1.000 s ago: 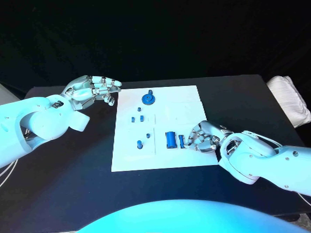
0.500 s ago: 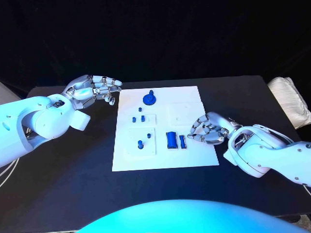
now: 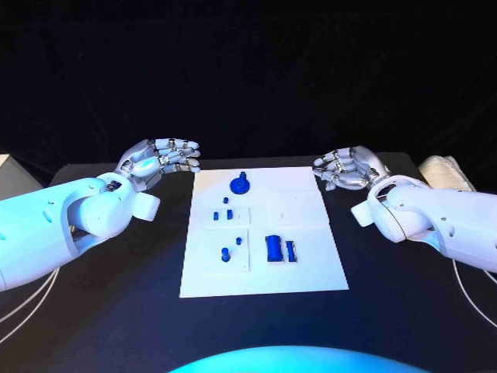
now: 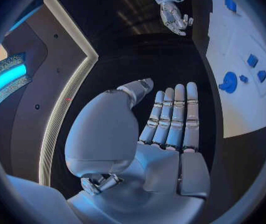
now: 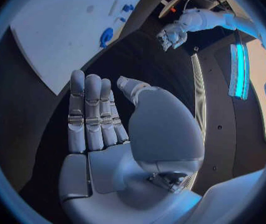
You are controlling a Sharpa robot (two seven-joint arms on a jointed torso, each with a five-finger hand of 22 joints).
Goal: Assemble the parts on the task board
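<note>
The left hand (image 3: 159,159) is held raised at the far left of the scene, nothing being gripped in it. In the left wrist view its fingers (image 4: 173,115) are seen stretched out straight and side by side, with the thumb set apart. The right hand (image 3: 347,166) is held at the far right, level with the left one and well apart from it, and it too is empty. In the right wrist view its fingers (image 5: 90,107) are seen extended together, the thumb standing off. Both white arms are brought in from the near sides.
</note>
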